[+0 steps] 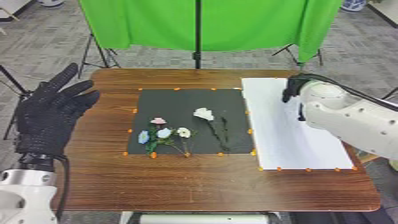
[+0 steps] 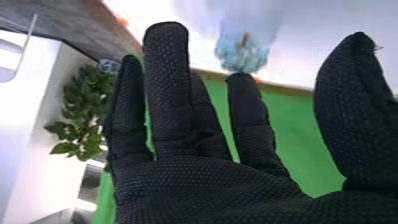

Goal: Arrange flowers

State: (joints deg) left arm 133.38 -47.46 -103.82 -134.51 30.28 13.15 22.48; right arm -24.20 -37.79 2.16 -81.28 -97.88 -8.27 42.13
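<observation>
Right hand (image 2: 204, 187) over the white sheet (image 1: 306, 147), fingers extended, released. Larger white flower (image 1: 203, 114) on the black mat (image 1: 173, 102), left and nearer, stem near-to-far; left hand (image 1: 44, 117) (also released) lies farther from it.

a: "which surface looks like wood?"
b: "the table (image 1: 187, 192): brown, grained, smooth, softly glossy."
a: "and cloth?"
b: "the curtain (image 1: 138, 22), matt green; the left hand (image 1: 46, 120), gloved in black, textured fabric."
a: "the dark mat (image 1: 169, 107)?"
b: "matt, smooth-looking; material unclear."
</observation>
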